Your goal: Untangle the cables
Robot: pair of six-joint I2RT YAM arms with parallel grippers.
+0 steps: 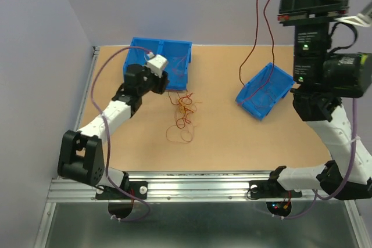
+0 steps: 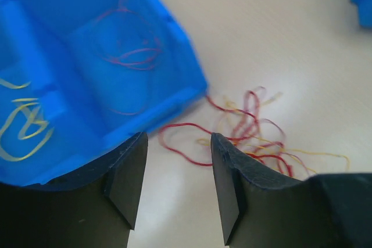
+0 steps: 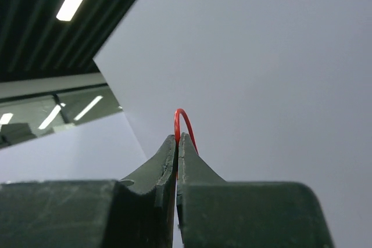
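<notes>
Well, the cables (image 1: 183,114) are thin as hair, light and floppy, so we think they will snag on each other and slip out of a loose pinch. We would take one at a loose end or an outer loop and pull slowly. On the left, the left arm reaches far across the table (image 1: 232,137). The left gripper (image 2: 178,155) hangs with its fingers spread and nothing between them, just beside a corner of the left bin (image 1: 168,42). That bin has yellow loops in one part and red loops in another. Just in front of it, a messy heap of red, yellow and orange cables lies on the table. Further right, a red cable (image 1: 256,39) climbs from the right bin (image 1: 279,82) up to the right gripper (image 3: 177,143), which is lifted high with its fingers pressed together on that cable.
</notes>
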